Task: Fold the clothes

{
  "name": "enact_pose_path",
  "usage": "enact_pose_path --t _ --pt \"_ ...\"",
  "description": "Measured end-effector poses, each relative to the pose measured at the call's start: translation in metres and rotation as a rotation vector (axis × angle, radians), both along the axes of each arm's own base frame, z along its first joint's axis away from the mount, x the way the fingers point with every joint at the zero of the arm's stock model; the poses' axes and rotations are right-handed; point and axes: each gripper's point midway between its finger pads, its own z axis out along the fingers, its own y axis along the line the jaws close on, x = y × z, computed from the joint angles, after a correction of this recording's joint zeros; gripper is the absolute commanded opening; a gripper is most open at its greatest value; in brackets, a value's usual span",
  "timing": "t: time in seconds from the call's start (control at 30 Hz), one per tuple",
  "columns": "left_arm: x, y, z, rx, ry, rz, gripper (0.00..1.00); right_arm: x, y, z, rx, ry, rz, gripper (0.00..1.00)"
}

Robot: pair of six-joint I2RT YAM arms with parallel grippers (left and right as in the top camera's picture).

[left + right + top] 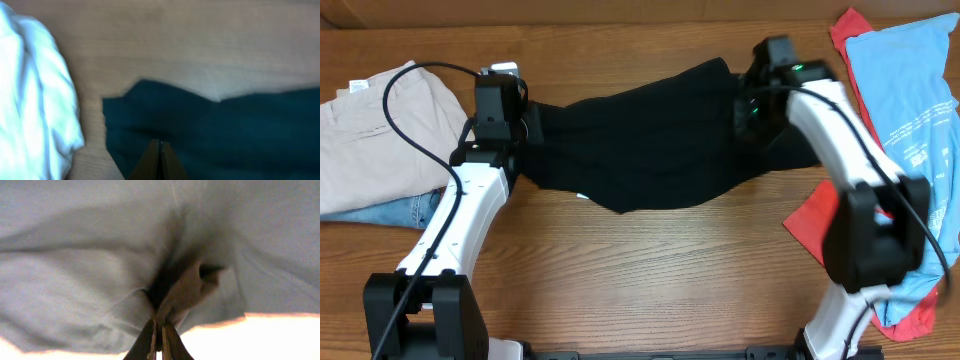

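A black garment lies spread across the middle of the wooden table under my two grippers. My left gripper is at its left edge. In the left wrist view the fingers are pressed together above the dark cloth. My right gripper is at the garment's right part. In the right wrist view its fingers pinch a bunched fold of the cloth, which looks washed-out grey there.
A beige garment lies folded at the left on top of blue jeans; it shows pale in the left wrist view. A light blue shirt on a red cloth lies at the right edge.
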Motion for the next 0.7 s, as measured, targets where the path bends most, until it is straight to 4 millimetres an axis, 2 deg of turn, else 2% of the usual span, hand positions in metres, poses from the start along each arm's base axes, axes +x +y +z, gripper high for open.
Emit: enact_pose_path --t 0.07,0.13,0.23,0.27,0.33,0.43,0.47,0.57,0.7 --pt "-0.011 -0.011 -0.012 -0.043 0.069 -0.044 0.04 -0.008 -0.003 0.044 0.001 -0.069 -0.003 0.04" --pt "-0.024 -0.025 -0.023 -0.1 0.135 -0.096 0.04 -0.016 -0.006 0.078 0.002 -0.138 -0.006 0.04" --pt "-0.043 -0.053 -0.034 -0.194 0.223 -0.179 0.06 -0.023 -0.009 0.101 -0.003 -0.185 -0.01 0.04" --pt "-0.049 -0.063 -0.036 -0.219 0.249 -0.205 0.08 -0.024 -0.01 0.102 -0.007 -0.184 -0.01 0.04" --pt "-0.06 -0.085 -0.039 -0.263 0.292 -0.257 0.22 -0.026 -0.011 0.097 -0.014 -0.162 -0.013 0.04" --pt "-0.075 -0.122 -0.04 -0.303 0.331 -0.347 0.3 -0.024 -0.011 0.088 -0.019 -0.136 -0.012 0.04" --pt "-0.079 -0.133 -0.04 -0.312 0.338 -0.375 0.37 -0.024 -0.011 0.086 -0.02 -0.131 -0.012 0.04" --pt "-0.089 -0.168 -0.037 -0.338 0.344 -0.445 0.49 -0.025 -0.011 0.084 -0.022 -0.123 -0.012 0.04" --pt "-0.095 -0.21 -0.041 -0.391 0.348 -0.485 0.52 -0.026 -0.011 0.084 -0.021 -0.117 -0.011 0.04"
